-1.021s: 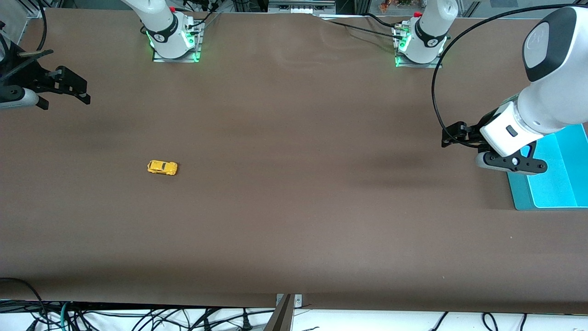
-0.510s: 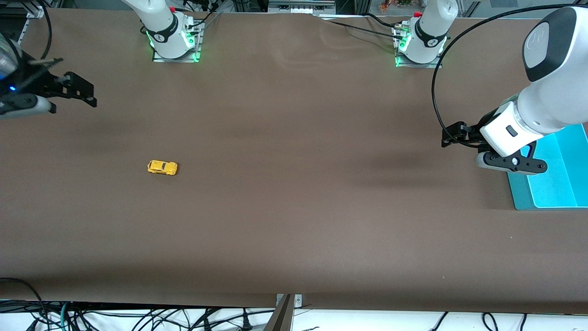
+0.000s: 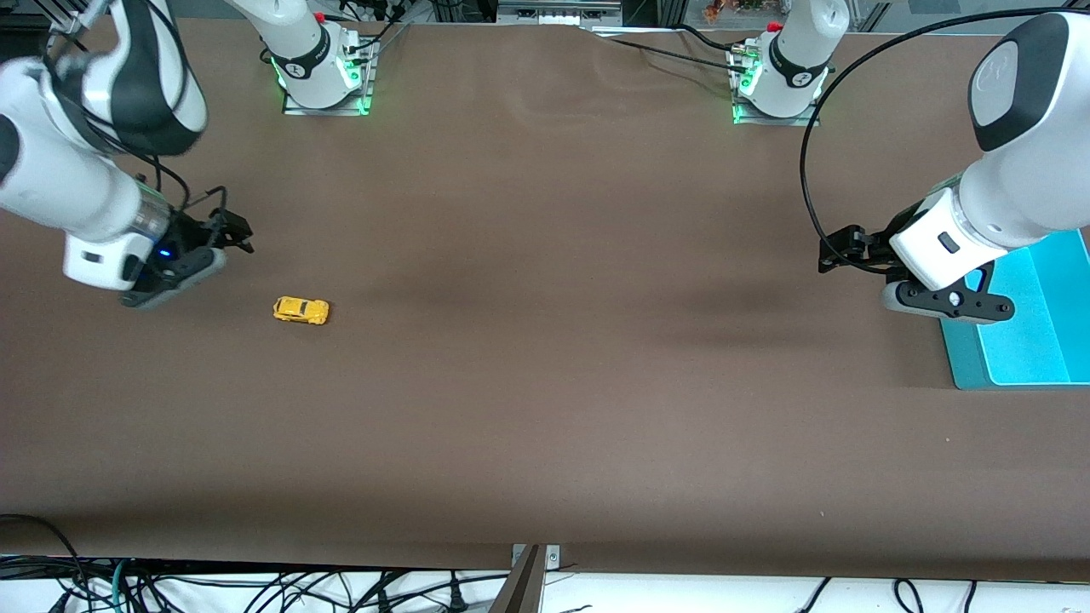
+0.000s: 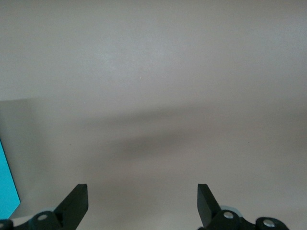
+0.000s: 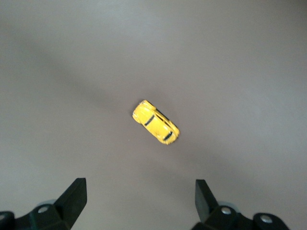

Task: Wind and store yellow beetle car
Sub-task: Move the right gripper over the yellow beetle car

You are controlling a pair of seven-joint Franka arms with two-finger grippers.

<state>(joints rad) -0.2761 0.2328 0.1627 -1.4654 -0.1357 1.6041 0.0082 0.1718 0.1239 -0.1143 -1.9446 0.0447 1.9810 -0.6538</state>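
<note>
Right gripper (image 3: 234, 232) spread wide and empty, up over bare table; yellow beetle car (image 3: 301, 311) just ahead of its fingertips, on its wheels. Best lowered squarely astride the car's flanks. Left gripper (image 3: 839, 253) waiting, equally splayed, beside the blue tray (image 3: 1022, 340).

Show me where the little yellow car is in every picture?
Front view: the yellow beetle car sits on the brown table, toward the right arm's end, close to the right gripper.
Right wrist view: the car lies mid-picture, ahead of the open jaws.
Left wrist view: not in it; the left gripper sees bare table.
Shared landmark: the brown tabletop.
</note>
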